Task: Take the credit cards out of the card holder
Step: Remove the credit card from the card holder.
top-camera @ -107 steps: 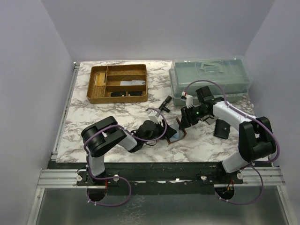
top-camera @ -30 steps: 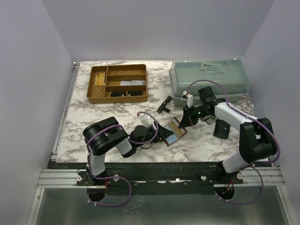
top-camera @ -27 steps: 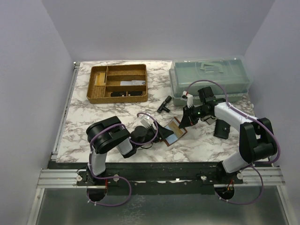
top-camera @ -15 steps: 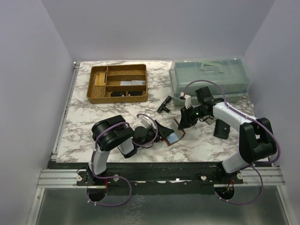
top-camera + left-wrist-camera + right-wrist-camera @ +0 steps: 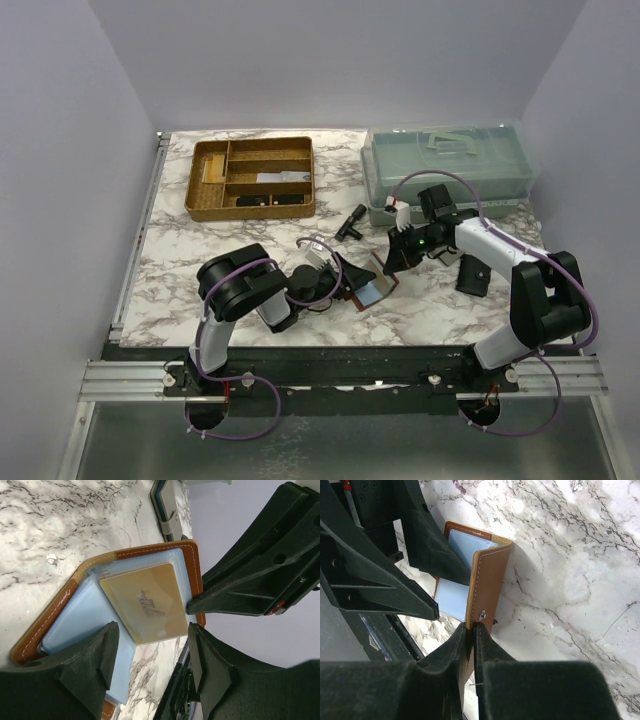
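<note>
marble table (image 5: 180, 240) from above: card holder (image 5: 368, 287) lies open between both arms. left wrist: left gripper (image 5: 150, 635) fingers apart astride the tan credit card (image 5: 145, 602); best pinch its free edge only. right wrist: right gripper (image 5: 471, 630) clamped on the holder's cover.

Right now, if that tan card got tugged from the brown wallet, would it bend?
Probably not: the tan card lies flat with straight edges, so it is likely stiff. Its smooth face may slip in a grip. The card holder looks floppier; its cover stands folded up, pinched by the right gripper.
</note>
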`<act>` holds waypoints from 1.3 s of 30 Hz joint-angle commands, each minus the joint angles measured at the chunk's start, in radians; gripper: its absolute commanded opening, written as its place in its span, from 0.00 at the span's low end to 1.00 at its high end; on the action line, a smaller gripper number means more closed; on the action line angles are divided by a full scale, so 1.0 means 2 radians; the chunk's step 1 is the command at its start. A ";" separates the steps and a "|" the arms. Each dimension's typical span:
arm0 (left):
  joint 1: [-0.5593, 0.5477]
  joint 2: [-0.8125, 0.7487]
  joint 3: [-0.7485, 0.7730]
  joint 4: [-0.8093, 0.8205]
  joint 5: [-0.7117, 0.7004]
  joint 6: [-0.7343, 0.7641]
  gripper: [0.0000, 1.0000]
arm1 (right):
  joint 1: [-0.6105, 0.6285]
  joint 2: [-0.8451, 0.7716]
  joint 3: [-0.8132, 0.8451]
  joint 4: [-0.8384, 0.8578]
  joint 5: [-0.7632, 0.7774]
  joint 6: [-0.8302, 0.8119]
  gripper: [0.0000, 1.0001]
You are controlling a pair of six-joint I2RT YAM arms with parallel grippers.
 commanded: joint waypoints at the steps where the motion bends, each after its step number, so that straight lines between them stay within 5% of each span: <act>1: 0.003 0.004 0.016 -0.050 -0.008 0.015 0.63 | 0.009 -0.005 0.008 -0.007 -0.017 -0.007 0.15; 6: 0.003 0.003 0.016 -0.071 -0.014 0.016 0.64 | 0.009 -0.010 0.006 -0.007 -0.024 -0.009 0.24; 15: 0.007 0.011 0.022 -0.079 -0.014 0.015 0.66 | 0.009 -0.022 0.002 -0.003 -0.004 -0.005 0.25; 20: 0.010 0.009 0.022 -0.078 -0.014 0.016 0.66 | 0.009 -0.029 0.000 -0.004 -0.012 -0.006 0.36; 39: 0.019 0.014 0.020 -0.074 -0.014 0.014 0.70 | 0.010 -0.015 0.003 -0.005 0.041 -0.003 0.26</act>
